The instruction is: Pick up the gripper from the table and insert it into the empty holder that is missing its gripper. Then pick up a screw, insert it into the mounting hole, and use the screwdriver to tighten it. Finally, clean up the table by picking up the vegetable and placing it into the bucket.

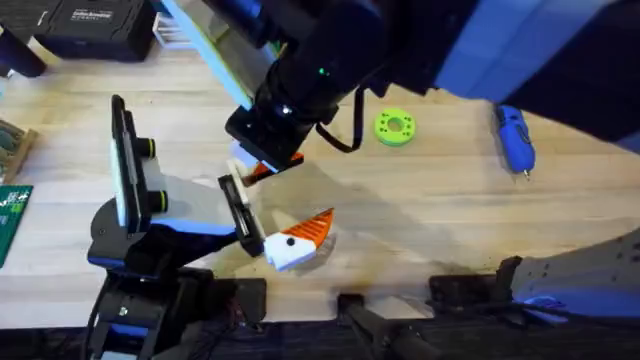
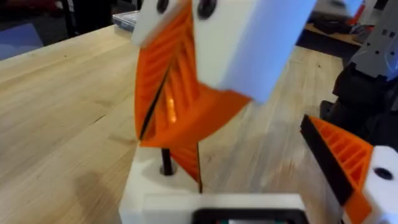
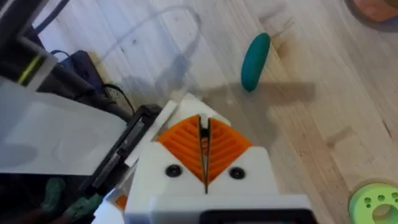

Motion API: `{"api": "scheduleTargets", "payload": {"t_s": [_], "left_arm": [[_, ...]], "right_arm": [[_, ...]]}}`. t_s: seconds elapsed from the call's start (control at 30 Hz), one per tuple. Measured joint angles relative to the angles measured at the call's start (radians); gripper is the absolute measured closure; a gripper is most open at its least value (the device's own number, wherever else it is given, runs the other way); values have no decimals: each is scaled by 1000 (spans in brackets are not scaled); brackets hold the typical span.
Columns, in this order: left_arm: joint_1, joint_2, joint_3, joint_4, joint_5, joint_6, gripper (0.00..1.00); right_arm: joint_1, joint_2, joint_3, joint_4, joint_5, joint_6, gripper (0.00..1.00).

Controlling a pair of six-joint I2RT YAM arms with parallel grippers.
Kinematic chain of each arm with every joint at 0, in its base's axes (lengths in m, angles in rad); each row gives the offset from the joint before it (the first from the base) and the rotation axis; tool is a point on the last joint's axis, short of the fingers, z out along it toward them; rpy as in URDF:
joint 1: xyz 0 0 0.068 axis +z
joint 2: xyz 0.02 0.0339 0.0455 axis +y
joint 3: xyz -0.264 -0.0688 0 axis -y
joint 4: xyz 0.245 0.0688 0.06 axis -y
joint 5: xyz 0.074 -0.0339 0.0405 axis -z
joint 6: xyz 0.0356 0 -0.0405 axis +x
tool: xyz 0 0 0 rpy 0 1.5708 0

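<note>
My right gripper (image 1: 264,168) reaches in from the far right, over my left gripper (image 1: 297,240). In the left wrist view its white fingers with orange pads (image 2: 168,93) come down from above, shut on a black screw. The screw's lower tip sits at the hole in the white holder (image 2: 149,186). My left gripper (image 2: 261,180) stands open, one orange finger (image 2: 348,165) in the holder, the other apart from it. In the right wrist view the right gripper (image 3: 205,149) shows its pads pressed together. The teal vegetable (image 3: 255,61) lies on the wood beyond, and the bucket's rim (image 3: 373,7) shows at a corner. The blue screwdriver (image 1: 515,138) lies at the far right.
A flat green disc (image 1: 394,127) lies behind the grippers, between them and the screwdriver. A black case (image 1: 85,25) stands at the back left, and a green circuit board (image 1: 10,225) lies at the left edge. Cables trail near the left arm's base.
</note>
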Motion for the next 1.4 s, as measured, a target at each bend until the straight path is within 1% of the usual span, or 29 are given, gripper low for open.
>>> {"api": "scheduleTargets", "payload": {"t_s": [0.83, 0.93, 1.17, 1.4], "left_arm": [[0, 0, 0, 0, 3, -1, 15], [0, 0, 0, 0, 3, 0, 15], [0, 1, 0, -1, 2, -9, 16], [0, 0, 0, -1, 2, -12, 16]], "right_arm": [[0, 7, 0, -6, -9, 0, 995], [0, 7, 2, -12, -24, 0, 995], [0, 40, 6, -10, -45, 0, 995], [0, 41, 10, -11, -45, 0, 994]]}}
